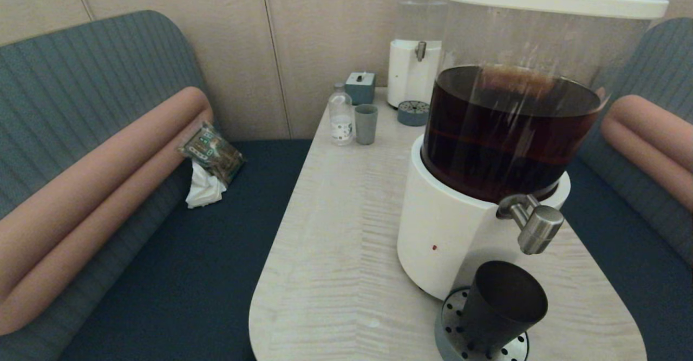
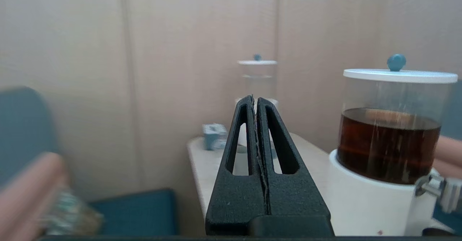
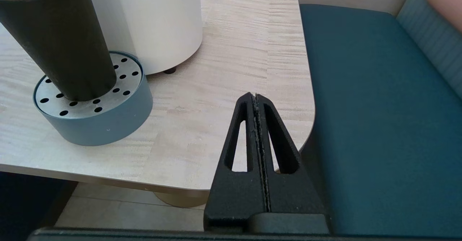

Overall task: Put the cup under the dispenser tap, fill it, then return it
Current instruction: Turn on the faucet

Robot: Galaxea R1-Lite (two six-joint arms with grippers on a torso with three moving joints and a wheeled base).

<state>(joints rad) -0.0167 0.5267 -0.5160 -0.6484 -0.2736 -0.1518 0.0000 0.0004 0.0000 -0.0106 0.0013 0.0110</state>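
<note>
The dark cup (image 1: 501, 307) stands upright on the round perforated drip tray (image 1: 448, 317), below the brushed-steel tap (image 1: 533, 225) of the big dispenser (image 1: 455, 242) holding dark brown liquid. In the right wrist view the cup (image 3: 61, 42) and drip tray (image 3: 108, 121) lie off to one side of my right gripper (image 3: 255, 95), which is shut and empty over the table's near right corner. My left gripper (image 2: 254, 97) is shut and empty, held off the table's left side, with the dispenser (image 2: 382, 197) and its tap (image 2: 438, 192) at the side. Neither arm appears in the head view.
A pale grey-green tumbler (image 1: 366, 124), a small bottle (image 1: 341, 115), a grey box (image 1: 360, 86) and a smaller clear-liquid dispenser (image 1: 414, 58) with its own drip tray (image 1: 413, 113) stand at the table's far end. Blue benches flank the table (image 1: 335, 242); a packet (image 1: 212, 152) lies on the left bench.
</note>
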